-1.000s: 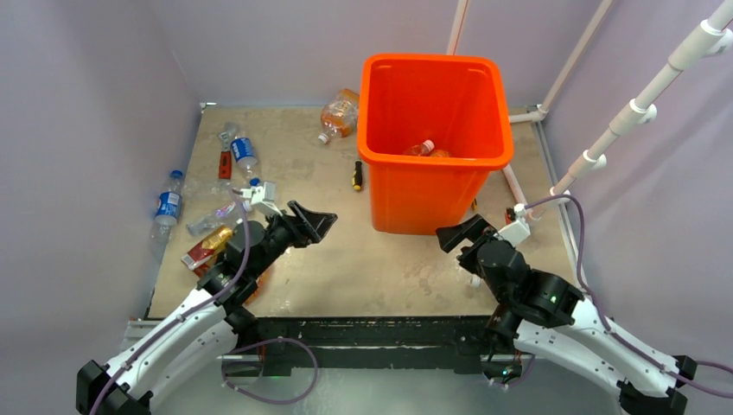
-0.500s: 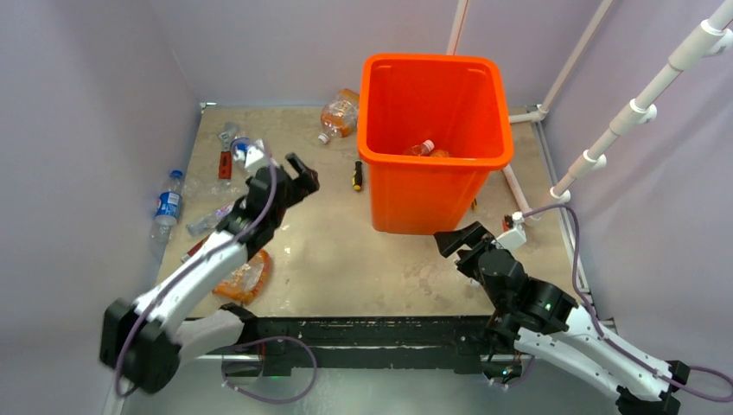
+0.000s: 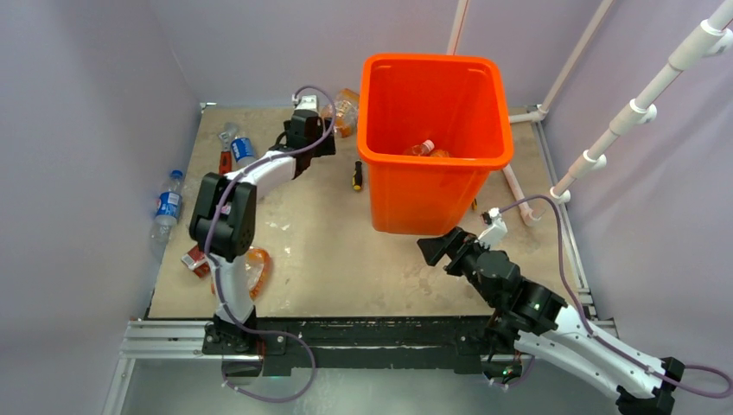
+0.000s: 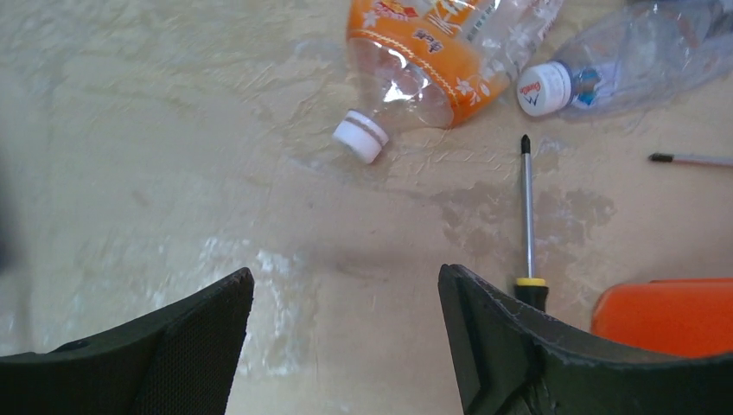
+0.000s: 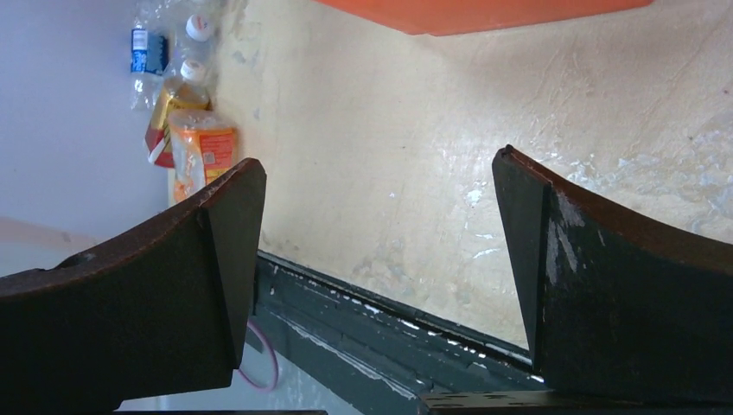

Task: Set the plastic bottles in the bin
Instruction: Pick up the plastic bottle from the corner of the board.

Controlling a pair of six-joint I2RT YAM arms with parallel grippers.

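Left wrist view: my left gripper (image 4: 346,290) hangs with fingers (image 4: 510,346) apart and empty so the orange bottle (image 4: 423,52) lying just ahead can fit between them, bin (image 4: 666,316) close by, my right gripper (image 5: 380,207) spread wide too.

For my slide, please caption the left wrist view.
Open left gripper facing an orange-label bottle and a screwdriver.

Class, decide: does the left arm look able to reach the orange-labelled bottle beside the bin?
Probably yes: the left gripper stands open just short of the orange-labelled bottle, with only bare table between them; the screwdriver lies aside.
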